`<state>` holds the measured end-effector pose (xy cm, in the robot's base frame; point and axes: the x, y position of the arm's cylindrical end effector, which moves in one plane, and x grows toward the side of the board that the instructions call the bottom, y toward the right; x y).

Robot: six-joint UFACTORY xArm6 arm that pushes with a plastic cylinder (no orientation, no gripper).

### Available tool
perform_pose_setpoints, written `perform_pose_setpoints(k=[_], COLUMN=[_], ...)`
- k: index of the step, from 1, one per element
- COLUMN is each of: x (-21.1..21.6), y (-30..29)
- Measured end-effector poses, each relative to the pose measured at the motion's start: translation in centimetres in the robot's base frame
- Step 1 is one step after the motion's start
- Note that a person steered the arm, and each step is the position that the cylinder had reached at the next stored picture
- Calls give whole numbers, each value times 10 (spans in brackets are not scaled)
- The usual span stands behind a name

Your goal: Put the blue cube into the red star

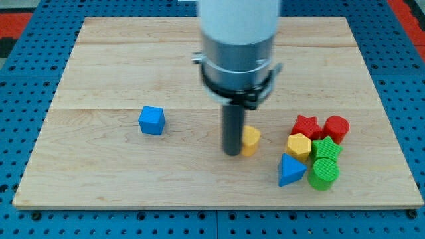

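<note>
- Nearest the view's bottom, a green cylinder [323, 173] and a blue triangular block [291, 170] sat side by side at the lower edge of a cluster on the view's right.
- Just above them lay a yellow hexagonal block [299, 145] and a green star [327, 148], touching their neighbours.
- My tip [232, 153] rested on the worktop [106, 73], right beside a small yellow block [251, 141] on its right; its shape was unclear.
- There was no gripper on the arm, only the rod, so nothing was grasped.
- The red star [306, 125] and a red cylinder [337, 128] formed the cluster's top row.
- The blue cube [152, 121] stood alone, well to the left of my tip and far from the red star.
</note>
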<state>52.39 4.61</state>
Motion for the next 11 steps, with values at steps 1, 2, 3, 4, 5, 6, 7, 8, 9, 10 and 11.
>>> perform_pose_setpoints(k=[1, 2, 3, 4, 5, 6, 7, 8, 9, 10, 11], x=[1, 15, -5, -47, -56, -57, -85, -104, -78, -51, -72], y=[-41, -124, -189, -188, -89, -5, -37, -21, 38, 60, 65])
